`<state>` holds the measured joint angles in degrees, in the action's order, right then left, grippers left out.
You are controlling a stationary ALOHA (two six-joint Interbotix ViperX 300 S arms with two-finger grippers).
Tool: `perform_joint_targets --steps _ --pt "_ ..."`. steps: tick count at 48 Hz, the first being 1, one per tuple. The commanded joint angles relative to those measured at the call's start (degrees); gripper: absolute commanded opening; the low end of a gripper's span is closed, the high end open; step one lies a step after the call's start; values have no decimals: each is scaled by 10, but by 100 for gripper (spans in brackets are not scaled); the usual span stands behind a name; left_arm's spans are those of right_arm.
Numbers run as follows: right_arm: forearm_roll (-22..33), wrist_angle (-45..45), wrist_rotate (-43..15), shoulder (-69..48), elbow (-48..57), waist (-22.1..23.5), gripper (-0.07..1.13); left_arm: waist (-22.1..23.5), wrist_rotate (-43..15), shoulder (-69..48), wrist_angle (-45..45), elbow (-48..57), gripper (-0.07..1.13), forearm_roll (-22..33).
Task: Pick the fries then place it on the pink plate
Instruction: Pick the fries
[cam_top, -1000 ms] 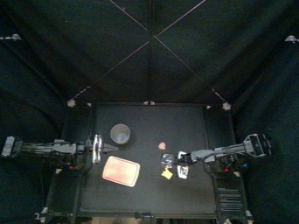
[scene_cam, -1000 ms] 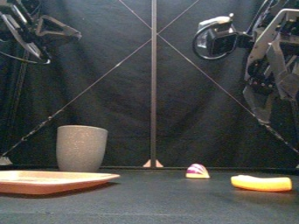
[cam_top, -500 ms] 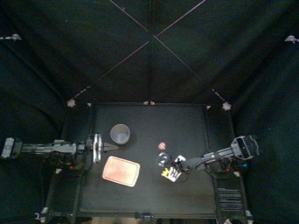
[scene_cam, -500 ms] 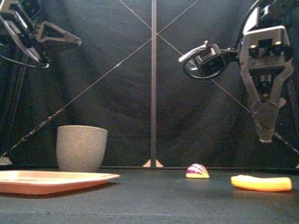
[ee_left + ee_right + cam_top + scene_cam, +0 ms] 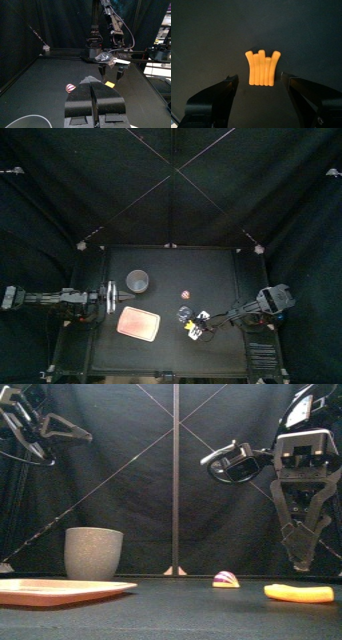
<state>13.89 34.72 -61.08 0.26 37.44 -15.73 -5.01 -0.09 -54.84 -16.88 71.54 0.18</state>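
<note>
Nearby, a small pink toy [image 5: 226, 579] lies behind the fries [image 5: 298, 593], apart.

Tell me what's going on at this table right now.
The right gripper hangs open just above the orange fries, not yet touching them. The pink tray lies at the front left, with a grey cup behind it and a small pink-and-white toy nearer the middle. The left gripper rests at the left side, shut.
</note>
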Motion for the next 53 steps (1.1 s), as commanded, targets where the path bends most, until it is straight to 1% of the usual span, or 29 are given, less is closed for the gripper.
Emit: perform_joint_targets --steps 1,17,33,41,44,47,53 --pt "-2 -13 0 -5 -1 7 100 -2 -1 2 -3 -3 1 0" --pt "-7 -33 3 19 11 29 101 -7 -1 2 -3 5 1 0" --pt "-20 -54 4 34 10 26 100 -25 -1 2 -3 7 1 0" --pt "-21 -56 4 47 7 25 99 -27 -1 2 -3 7 1 0" --pt "-20 -55 4 49 4 25 96 -28 -1 0 -3 7 1 0" --pt "-20 -54 3 51 2 25 91 -28 -1 -3 -3 7 1 0" --pt "-25 -53 3 53 -1 25 72 -28 -1 -5 -3 7 1 0"
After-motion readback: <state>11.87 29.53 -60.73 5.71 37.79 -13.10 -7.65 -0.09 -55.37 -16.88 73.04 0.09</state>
